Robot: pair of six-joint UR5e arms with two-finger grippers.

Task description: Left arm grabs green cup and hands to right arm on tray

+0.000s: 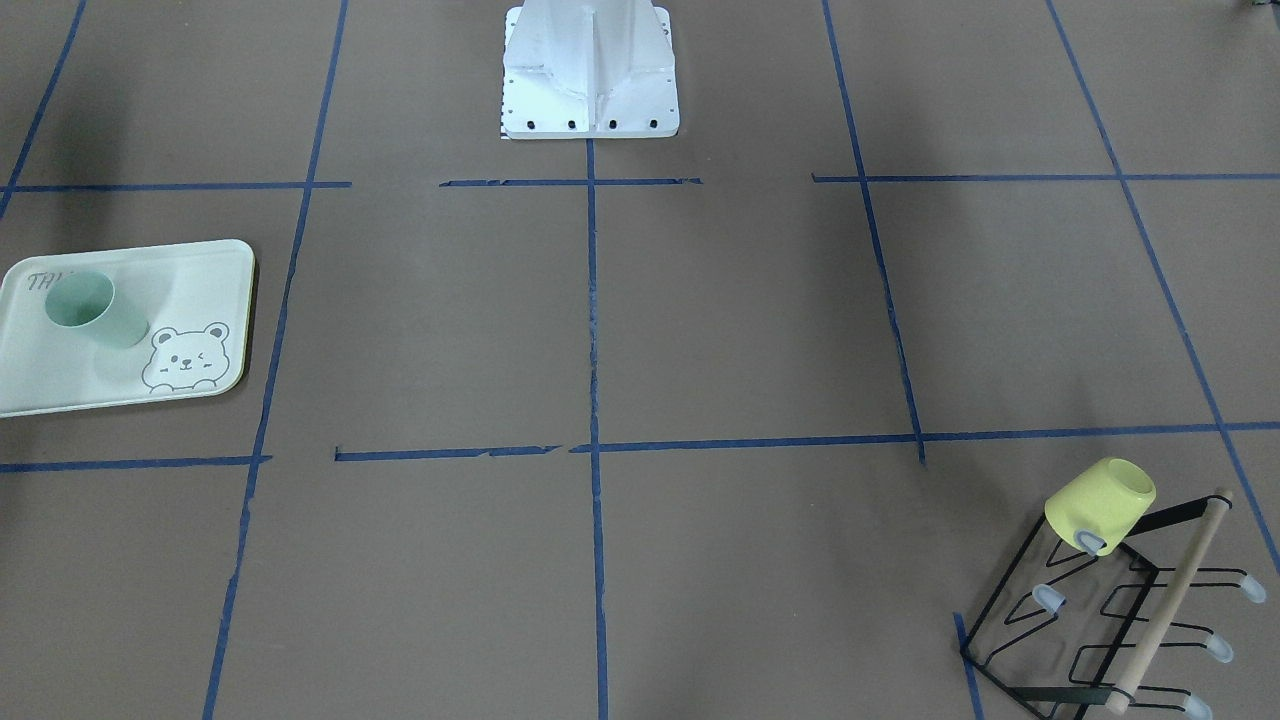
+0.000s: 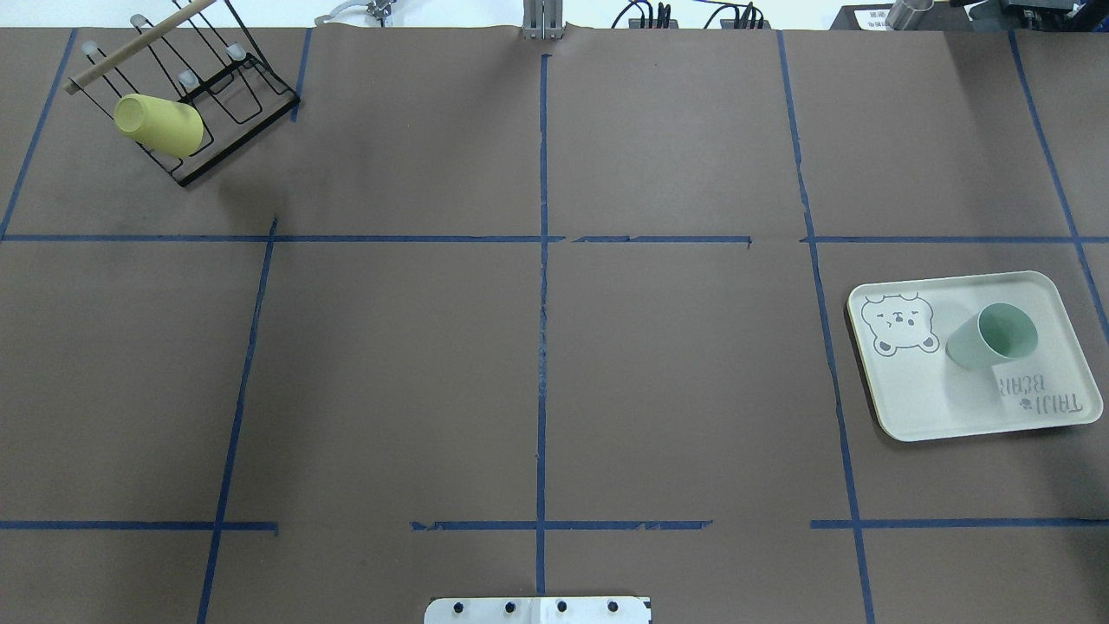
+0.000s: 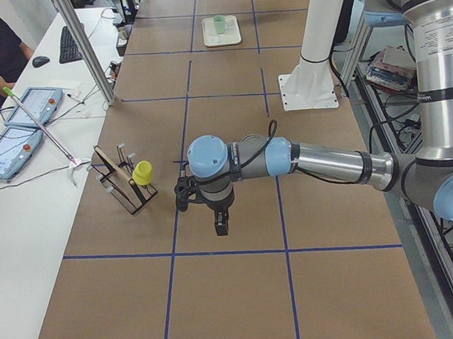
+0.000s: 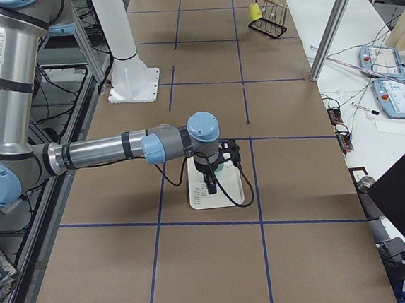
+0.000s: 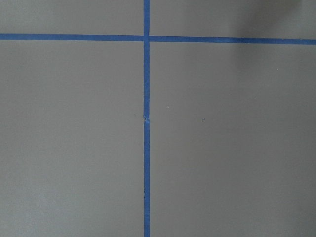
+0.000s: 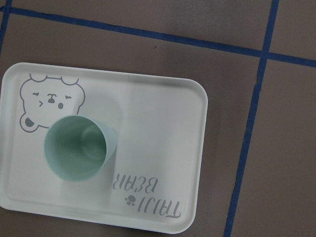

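Observation:
The green cup (image 2: 992,336) stands upright on the tray (image 2: 918,399), beside the bear drawing. It also shows in the front view (image 1: 95,310) and from above in the right wrist view (image 6: 79,148) on the tray (image 6: 163,133). My right gripper (image 4: 211,187) hangs above the tray, apart from the cup. My left gripper (image 3: 221,226) hangs over bare table, far from the tray. Both grippers show only in the side views, so I cannot tell whether they are open or shut. The left wrist view shows only brown table and blue tape.
A yellow cup (image 2: 160,126) hangs on a black wire rack (image 2: 251,82) with a wooden bar at the table's far left corner. The white robot base (image 2: 537,609) stands at the near edge. Blue tape lines grid the brown table. An operator sits beyond the far edge.

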